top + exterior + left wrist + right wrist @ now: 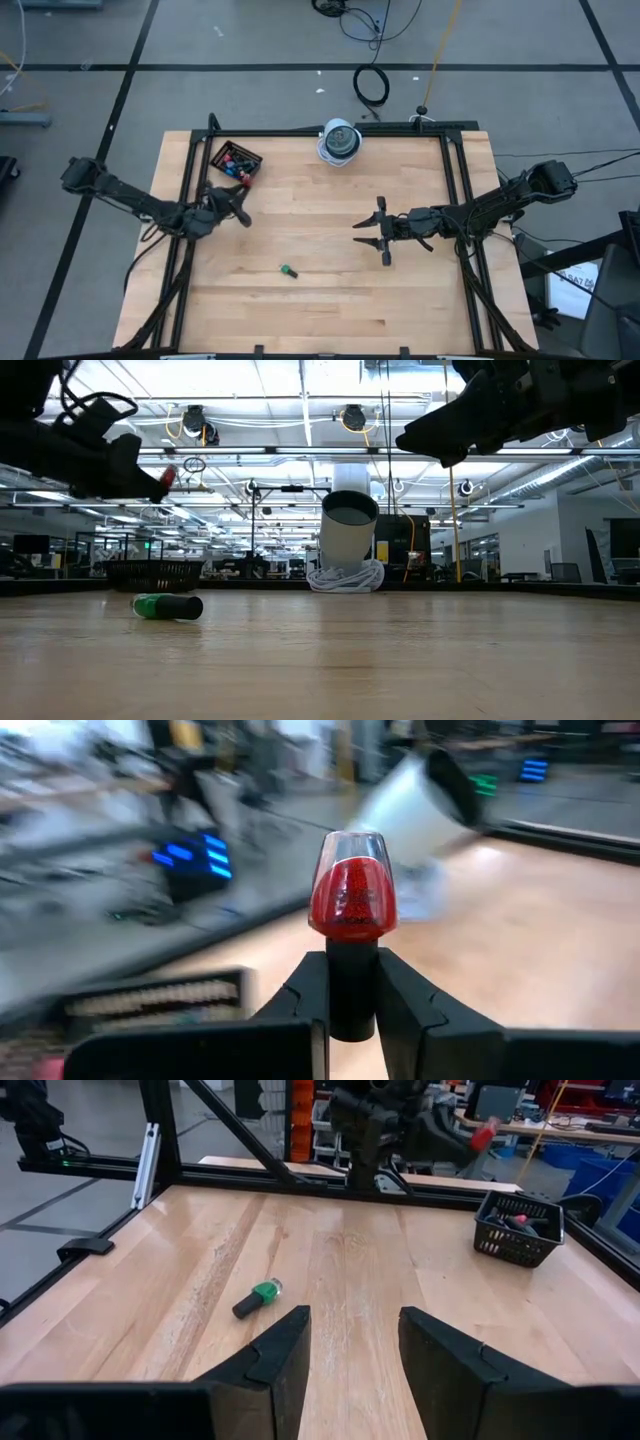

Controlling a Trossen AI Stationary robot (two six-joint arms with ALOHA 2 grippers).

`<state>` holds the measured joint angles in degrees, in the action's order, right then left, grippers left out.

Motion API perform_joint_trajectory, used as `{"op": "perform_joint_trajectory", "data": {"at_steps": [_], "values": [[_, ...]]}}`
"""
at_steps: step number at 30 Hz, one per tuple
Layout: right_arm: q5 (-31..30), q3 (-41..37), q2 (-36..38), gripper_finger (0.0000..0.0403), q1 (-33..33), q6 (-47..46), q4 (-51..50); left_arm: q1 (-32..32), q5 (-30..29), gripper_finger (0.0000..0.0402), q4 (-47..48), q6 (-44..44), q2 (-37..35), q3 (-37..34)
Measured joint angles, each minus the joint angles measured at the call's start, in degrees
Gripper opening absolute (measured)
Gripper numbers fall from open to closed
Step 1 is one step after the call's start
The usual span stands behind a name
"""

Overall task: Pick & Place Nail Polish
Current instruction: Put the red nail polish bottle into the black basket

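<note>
High view shows the left gripper (243, 217) up in the air near the basket (237, 160), pinching a red bottle (352, 898) by its cap, while the right gripper (372, 233) waits open and a green bottle (289, 271) lies on the table (320, 310).

The table (330, 270) is a light wooden top with a black frame around its edges. Seen from above, a small black basket (238, 160) with bottles inside stands on it at about 10 o'clock, and a white cylinder on a coiled white cable (340, 141) stands at 12 o'clock by the far edge. One green nail polish bottle (289, 271) with a dark cap lies on its side at about 7 o'clock from the centre, well apart from the basket.
</note>
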<state>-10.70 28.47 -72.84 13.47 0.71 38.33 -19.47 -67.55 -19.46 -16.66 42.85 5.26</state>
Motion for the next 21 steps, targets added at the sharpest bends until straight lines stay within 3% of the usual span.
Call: {"op": "perform_joint_trajectory", "data": {"at_steps": [4,17,21], "values": [[0.0,0.0,0.0,0.0146,0.0,0.0,0.5,3.7,12.7,0.0035,0.0,-3.4,0.0,0.0],[0.0,0.0,0.0,0.0146,0.0,0.1,0.0,9.9,39.0,0.0035,-1.3,-6.2,0.0,0.0],[0.0,0.0,0.0,0.0146,0.0,0.1,0.5,10.1,47.7,0.0035,-4.8,-3.2,0.0,0.0]]}}
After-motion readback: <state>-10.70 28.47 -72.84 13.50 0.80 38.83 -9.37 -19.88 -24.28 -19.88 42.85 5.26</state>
